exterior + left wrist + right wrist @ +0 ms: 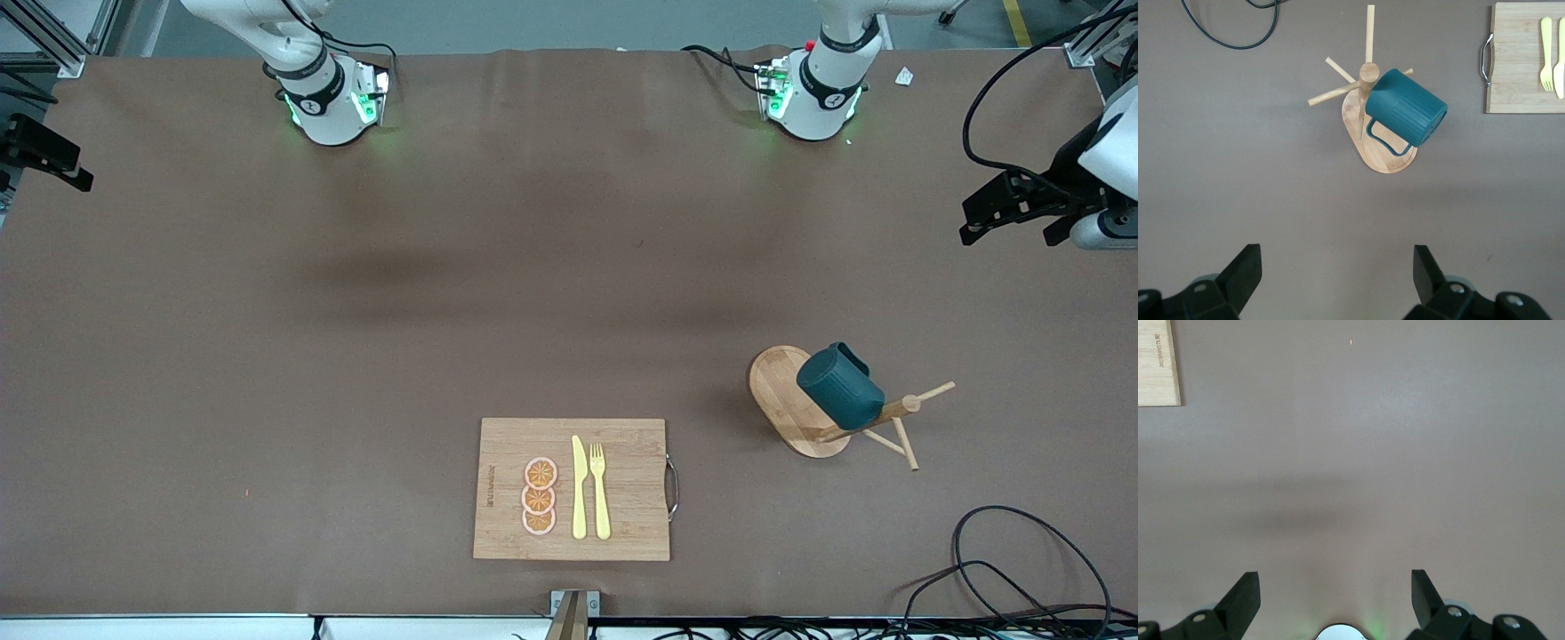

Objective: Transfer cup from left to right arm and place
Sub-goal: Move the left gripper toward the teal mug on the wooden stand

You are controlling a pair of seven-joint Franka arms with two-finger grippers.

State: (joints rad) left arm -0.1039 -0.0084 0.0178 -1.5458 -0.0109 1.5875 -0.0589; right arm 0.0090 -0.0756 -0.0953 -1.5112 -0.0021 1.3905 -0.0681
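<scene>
On the brown table, seen from the high front camera, the right arm waits at its own end with its gripper held over bare tabletop, its two dark fingers spread wide and holding nothing; only a corner of the bamboo board shows in the right wrist view. Nearer the front camera, about midway along the table, a bamboo cutting board with a metal handle at its edge carries three orange slices stacked in a row, with a yellow knife just beside them and a yellow fork next to the knife. Toward the left arm's end of the table stands a wooden mug tree on an oval base, its pegs sticking out from a central post. The cup, dark teal with ribbed sides and a side handle, hangs tilted on one of those pegs, its closed bottom turned away from the front camera and its handle over the base. The left gripper hovers over the table beside the mug tree, apart from the cup, its fingers spread wide and empty. Black cables loop on the table edge nearest the camera, at the left arm's end.
</scene>
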